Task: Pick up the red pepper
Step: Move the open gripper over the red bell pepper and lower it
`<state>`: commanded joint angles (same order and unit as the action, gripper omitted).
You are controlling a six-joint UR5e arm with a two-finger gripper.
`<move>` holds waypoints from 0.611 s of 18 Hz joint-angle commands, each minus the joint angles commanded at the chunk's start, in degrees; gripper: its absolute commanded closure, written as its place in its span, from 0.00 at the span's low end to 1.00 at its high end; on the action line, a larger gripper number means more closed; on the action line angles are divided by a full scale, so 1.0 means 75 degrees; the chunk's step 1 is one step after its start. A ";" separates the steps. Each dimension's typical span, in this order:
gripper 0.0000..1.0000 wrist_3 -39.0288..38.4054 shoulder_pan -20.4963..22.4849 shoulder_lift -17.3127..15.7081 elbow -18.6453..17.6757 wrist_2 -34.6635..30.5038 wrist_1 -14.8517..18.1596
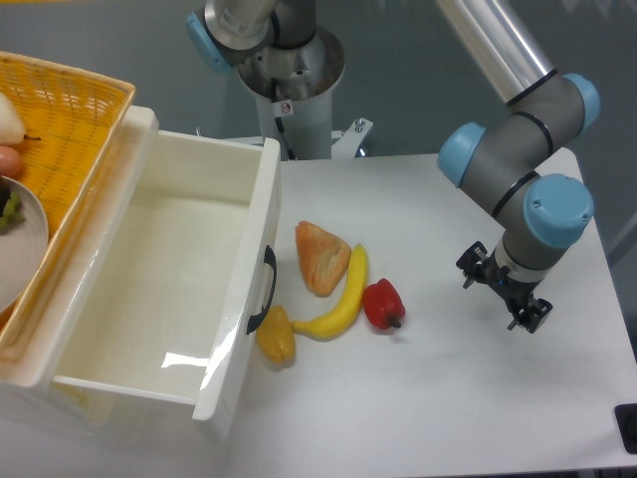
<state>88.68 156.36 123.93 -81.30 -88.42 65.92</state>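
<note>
My gripper (505, 292), its spread unclear, would clear the banana (340, 300) touching the red pepper (382, 304) when descending.

Red pepper (382, 304) on the white table (448, 398), touching the banana (340, 297) at its 9 o'clock; croissant (321, 257) at the banana's 11 o'clock; yellow-orange pepper (276, 336) at the banana's 8 o'clock end, against the open white drawer (164, 289); gripper (503, 289) at the red pepper's 3 o'clock, well apart, jaw state unreadable; wicker basket (70, 119) at the drawer's 10 o'clock.
</note>
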 joint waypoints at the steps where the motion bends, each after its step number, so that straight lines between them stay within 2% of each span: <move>1: 0.00 -0.0023 0.0000 0.0000 -0.0023 -0.0012 0.0000; 8: 0.00 -0.0971 -0.0210 -0.0012 -0.0094 0.0082 -0.0012; 11: 0.00 -0.1721 -0.0164 -0.0070 -0.0374 0.0082 -0.0152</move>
<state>75.78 155.13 123.40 -84.10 -87.80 64.78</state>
